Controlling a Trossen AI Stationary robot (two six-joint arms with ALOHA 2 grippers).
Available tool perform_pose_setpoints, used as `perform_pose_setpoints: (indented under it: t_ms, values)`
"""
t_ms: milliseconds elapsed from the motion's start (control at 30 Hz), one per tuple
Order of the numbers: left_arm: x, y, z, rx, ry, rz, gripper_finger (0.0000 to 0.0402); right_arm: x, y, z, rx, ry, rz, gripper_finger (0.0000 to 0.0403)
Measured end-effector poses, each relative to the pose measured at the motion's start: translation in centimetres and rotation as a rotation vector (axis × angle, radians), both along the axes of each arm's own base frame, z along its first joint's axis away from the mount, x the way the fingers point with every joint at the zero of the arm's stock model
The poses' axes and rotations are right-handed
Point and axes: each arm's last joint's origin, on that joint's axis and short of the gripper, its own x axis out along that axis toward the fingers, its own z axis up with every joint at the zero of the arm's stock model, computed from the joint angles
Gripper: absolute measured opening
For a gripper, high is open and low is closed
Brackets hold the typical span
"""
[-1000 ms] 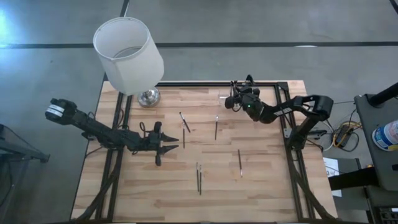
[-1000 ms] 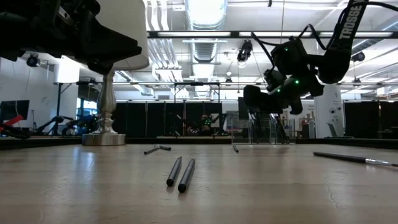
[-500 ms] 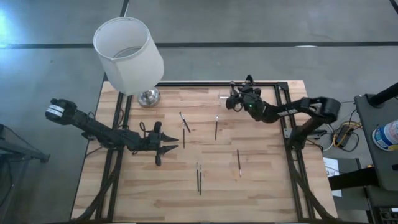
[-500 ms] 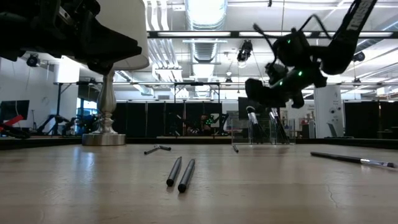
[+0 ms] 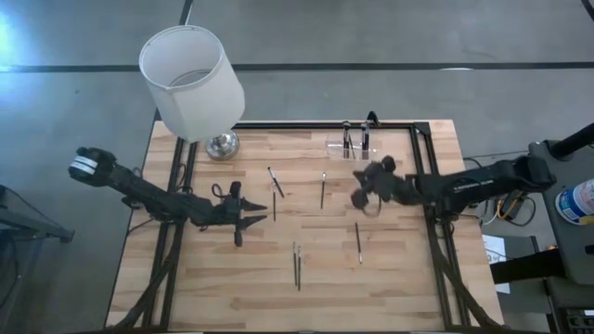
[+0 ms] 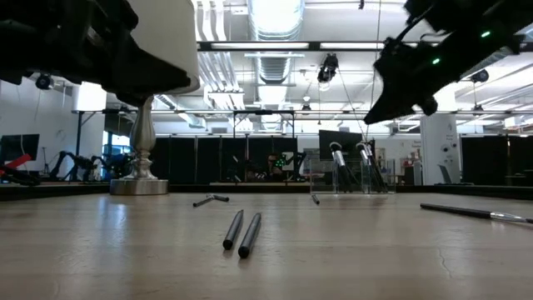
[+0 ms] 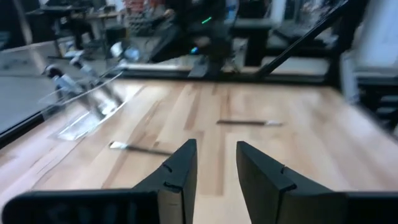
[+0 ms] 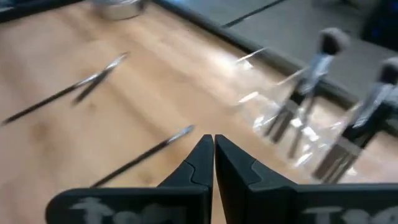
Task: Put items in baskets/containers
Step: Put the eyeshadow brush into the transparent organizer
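Right gripper [image 5: 358, 199] is seen fully closed and empty, over the bench right of centre. Left gripper [image 5: 238, 221] is part-open, empty, over the bench left of centre. Clear holder [image 5: 353, 147] at the far edge holds at least three brushes [image 6: 336, 158]. Loose sticks [image 5: 297, 264] remain. Risk: holder could be clipped and tipped on later passes.

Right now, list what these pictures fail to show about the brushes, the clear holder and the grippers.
- Clear holder: its walls barely show in the high view, and motion blur smears it in the right wrist view; the brush count inside is uncertain.
- Brush tips on the table: too small in the high view to tell bristles.
- Left gripper: in the low view it is only a dark mass at the edge.
- Right gripper: shut and empty; blurred in the high view.
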Motion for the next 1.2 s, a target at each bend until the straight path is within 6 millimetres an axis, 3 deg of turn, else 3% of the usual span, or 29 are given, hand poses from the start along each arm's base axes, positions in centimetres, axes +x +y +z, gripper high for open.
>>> perform_pose_setpoints:
  t_ms: [200, 433, 633, 867, 1200]
  values:
    - [2.2, -0.4, -0.6, 0.025, 0.188, 0.134, 0.0067, -0.4, 4.3, -0.3, -0.047, -0.018, 0.077, 0.0008]
    - [5.5, -0.6, 0.4, -0.116, 0.448, 0.332, 0.0005, -0.4, 6.3, -1.2, -0.071, -0.009, 0.102, 0.0008]
    - [6.9, 2.2, 0.7, -0.293, 0.558, 0.553, 0.0005, -0.2, 6.6, -2.1, -0.078, 0.03, 0.107, 0.0008]
    - [7.4, 4.5, -1.3, -0.395, 0.647, 0.598, 0.0039, 0.1, 6.7, -3.0, -0.092, 0.072, 0.108, 0.0008]
    - [8.4, 5.8, -3.3, -0.421, 0.673, 0.637, 0.0082, 0.1, 6.7, -3.0, -0.081, 0.059, 0.101, 0.0008]
